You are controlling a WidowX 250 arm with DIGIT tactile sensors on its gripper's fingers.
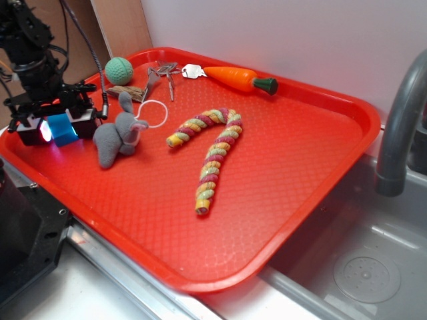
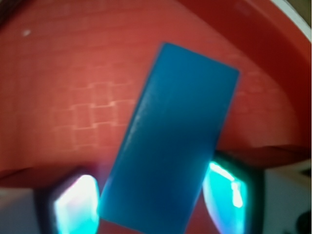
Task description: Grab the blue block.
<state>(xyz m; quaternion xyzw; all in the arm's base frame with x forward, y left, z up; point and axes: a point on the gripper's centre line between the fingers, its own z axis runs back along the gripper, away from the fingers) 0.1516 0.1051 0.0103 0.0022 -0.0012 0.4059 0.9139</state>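
Flanking the blue block (image 2: 170,141), the fingers (image 2: 73,207) stood one on each long side, pads glowing cyan with its colour; they seemed closed on it or very nearly so, though firm contact could not be confirmed. The block sat skewed between them at the tray's (image 1: 300,173) left edge, near the grey bunny (image 1: 119,137). A sound grasp would probably have needed the pads squared to the block's long faces and a steady squeeze before any lift. Above, the arm stood almost vertical, wrist pointing straight down over the tray.
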